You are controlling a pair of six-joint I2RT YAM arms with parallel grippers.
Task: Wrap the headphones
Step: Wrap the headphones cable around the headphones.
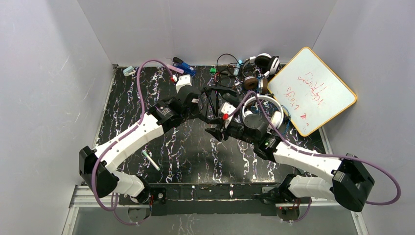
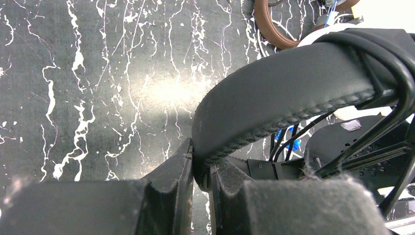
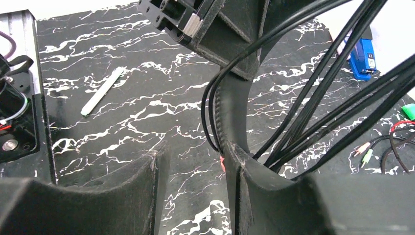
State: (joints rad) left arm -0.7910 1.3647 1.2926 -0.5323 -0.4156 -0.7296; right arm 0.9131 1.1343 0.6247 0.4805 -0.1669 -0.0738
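1 black headset (image 2: 293, 93), stitched padding, cords (image 3: 313, 98) crossing band.

A black tabletop (image 1: 186, 152) veined with white marbling fills the middle. Behind it rises a plain pale back wall (image 1: 205, 24). A left wall (image 1: 44, 88) and a right wall (image 1: 377, 58) of the same grey-white close its sides. A metal rail (image 1: 93, 199) runs along its near edge. Soft light glares off its surface.
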